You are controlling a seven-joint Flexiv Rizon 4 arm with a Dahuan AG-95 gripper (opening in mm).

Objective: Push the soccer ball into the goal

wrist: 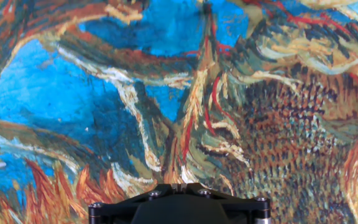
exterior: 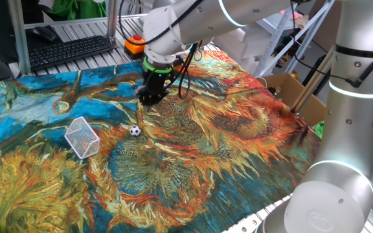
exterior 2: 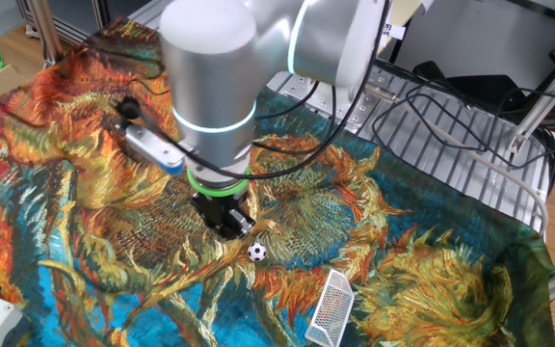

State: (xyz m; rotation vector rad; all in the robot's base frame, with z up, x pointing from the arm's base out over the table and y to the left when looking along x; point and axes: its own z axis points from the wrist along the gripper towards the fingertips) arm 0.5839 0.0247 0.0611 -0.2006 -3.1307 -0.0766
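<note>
**Gripper poised behind ball, goal lying off to the side**

Sunflower-print cloth [exterior: 225, 149] covers most of the tabletop, swirls of orange, yellow and blue, wrinkled a little at the edges.

Nearest to me in one fixed view: the arm's grey base column, thick, with a lit ring. Past it, on the cloth, the goal [exterior: 83, 137], a small white wire-mesh cage, tilted on the fabric over a yellow-and-blue patch. In the other fixed view the same cage [exterior 2: 331, 306] lies near the table's front edge.

Just beside it, apart and not touching: the soccer ball [exterior: 135, 131], tiny, white with black patches, resting on the cloth between cage and tool. The other fixed view puts the ball [exterior 2: 257, 253] just below and right of the tool tip, near but with a sliver of cloth between.

Next out: the gripper [exterior: 150, 98], black, pointing straight down under a green collar, tip close to the cloth. From the other side it [exterior 2: 227, 221] hangs the same way. Fingers read as drawn together, nothing between them; hand view shows only the black underside of the tool [wrist: 179, 205] over painted cloth, ball not in that frame.

Farthest: an orange button [exterior: 135, 44], a black keyboard [exterior: 70, 50], and a cardboard box [exterior: 296, 97] off the table's side.
</note>
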